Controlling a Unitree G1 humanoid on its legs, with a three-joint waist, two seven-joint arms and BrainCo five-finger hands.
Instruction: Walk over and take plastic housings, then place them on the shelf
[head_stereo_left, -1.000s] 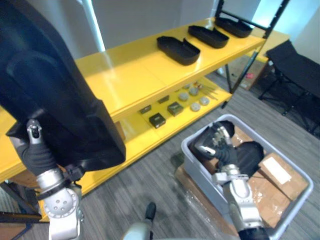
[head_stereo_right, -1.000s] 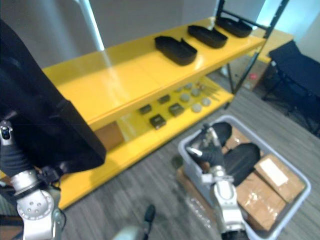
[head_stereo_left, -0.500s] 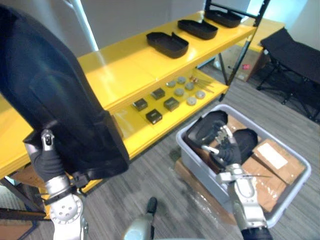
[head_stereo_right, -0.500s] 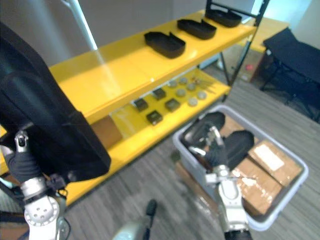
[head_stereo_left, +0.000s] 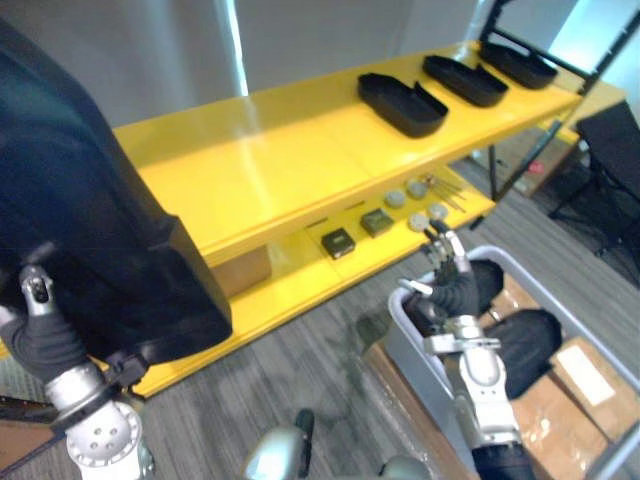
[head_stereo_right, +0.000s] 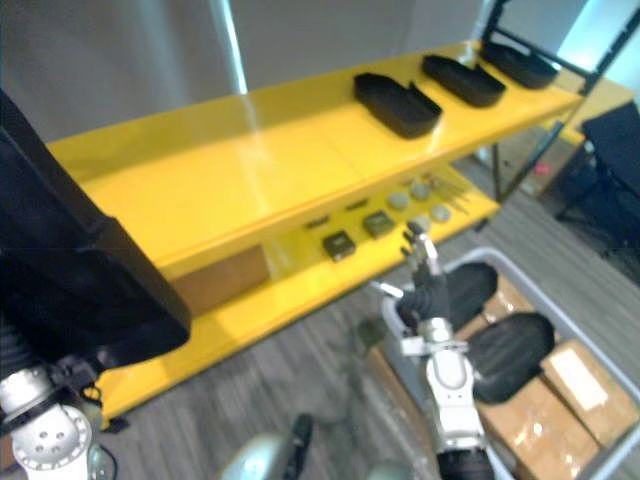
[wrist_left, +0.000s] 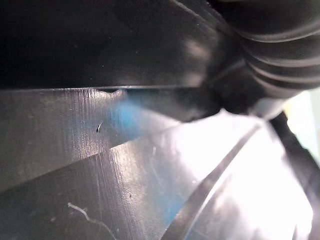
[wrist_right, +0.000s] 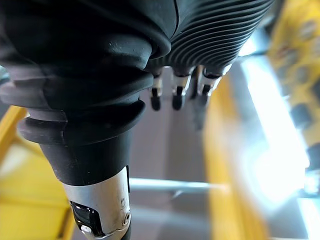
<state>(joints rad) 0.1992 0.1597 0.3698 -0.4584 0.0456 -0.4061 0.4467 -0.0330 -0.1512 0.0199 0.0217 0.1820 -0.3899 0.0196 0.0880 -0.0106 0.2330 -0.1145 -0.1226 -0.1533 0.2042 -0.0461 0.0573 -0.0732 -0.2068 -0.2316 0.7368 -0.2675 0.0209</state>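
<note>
Holding the black plastic housing (head_stereo_left: 100, 220) in the left hand (head_stereo_left: 48, 340), fingers hidden behind it, grip closed. Hovering the right hand (head_stereo_left: 447, 292) empty, fingers (head_stereo_left: 443, 258) straight and slightly apart, over the grey bin (head_stereo_left: 408, 350) rim. Leaving yellow shelf (head_stereo_left: 270, 170) with grey discs and small black boxes beyond the fingertips, a row of housings (head_stereo_left: 400, 102) farther along, binned housings (head_stereo_left: 525, 345) below them.

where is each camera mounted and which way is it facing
Left eye view: on the head, looking down at yellow shelf and grey bin; left robot hand with big black housing, right robot hand by the bin.
Right eye view: beside it, same aim, same arms.
Left wrist view: on left wrist, close against the housing; ribbed cover.
Right wrist view: on right wrist, along straight fingers toward the shelf; ribbed cover.
Shared: both eyes see the shelved housings.
</note>
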